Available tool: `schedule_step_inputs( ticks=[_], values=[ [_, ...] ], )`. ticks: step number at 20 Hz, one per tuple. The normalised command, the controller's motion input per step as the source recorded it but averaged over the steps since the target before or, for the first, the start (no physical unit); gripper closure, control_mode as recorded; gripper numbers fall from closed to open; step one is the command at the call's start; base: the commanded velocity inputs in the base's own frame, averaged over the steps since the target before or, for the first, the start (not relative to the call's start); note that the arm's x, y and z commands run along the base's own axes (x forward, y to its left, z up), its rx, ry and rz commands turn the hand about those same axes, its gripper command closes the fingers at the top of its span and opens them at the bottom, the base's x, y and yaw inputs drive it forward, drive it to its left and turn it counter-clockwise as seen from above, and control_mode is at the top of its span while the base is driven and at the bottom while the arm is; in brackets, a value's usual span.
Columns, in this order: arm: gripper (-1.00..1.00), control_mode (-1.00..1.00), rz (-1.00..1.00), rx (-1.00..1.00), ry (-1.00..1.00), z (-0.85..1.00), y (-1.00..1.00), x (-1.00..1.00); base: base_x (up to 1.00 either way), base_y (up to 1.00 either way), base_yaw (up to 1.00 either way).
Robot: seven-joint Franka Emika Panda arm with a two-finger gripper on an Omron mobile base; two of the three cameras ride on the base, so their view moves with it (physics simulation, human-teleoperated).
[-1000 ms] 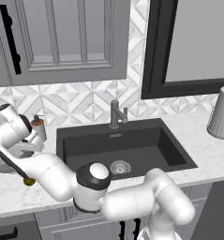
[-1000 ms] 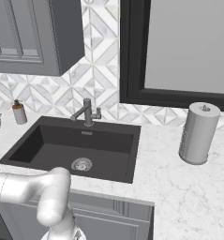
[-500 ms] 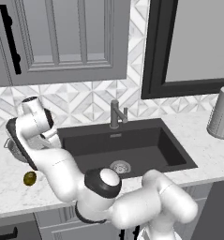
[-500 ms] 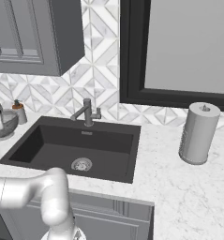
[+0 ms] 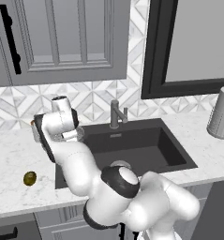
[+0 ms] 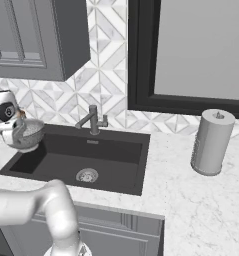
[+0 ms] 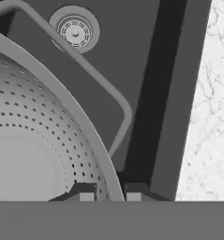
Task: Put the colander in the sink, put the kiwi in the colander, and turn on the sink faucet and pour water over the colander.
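Gripper (image 7: 106, 194) of mine is pinching the colander (image 7: 33, 140) by its rim, jaws nearly closed, carrying it above the sink's (image 5: 146, 154) left edge. I am doing the first step; next I judge it needs lowering into the sink and releasing. Kiwi (image 5: 30, 178) is lying on the counter left of the sink.

One perforated silver metal colander (image 6: 28, 131), one small olive-brown kiwi (image 5: 30, 178), one dark grey faucet (image 6: 93, 120), one grey paper-towel roll (image 6: 211, 142).
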Motion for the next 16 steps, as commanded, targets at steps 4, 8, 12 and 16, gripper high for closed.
schedule_step_inputs(
  ticks=[4,8,12,16],
  values=[
    [1.00,-1.00,-0.58,0.00,0.00,0.00,-0.67,-0.08,0.00,0.00,0.00],
    [1.00,-1.00,-0.58,0.00,0.00,-0.04,-0.61,-0.03,0.00,0.00,0.00],
    [1.00,-1.00,-0.51,0.00,0.00,-0.09,-0.56,-0.03,0.00,0.00,0.00],
    [1.00,-1.00,-0.30,0.00,0.00,-0.25,-0.33,0.00,0.00,0.00,0.00]
  ],
)
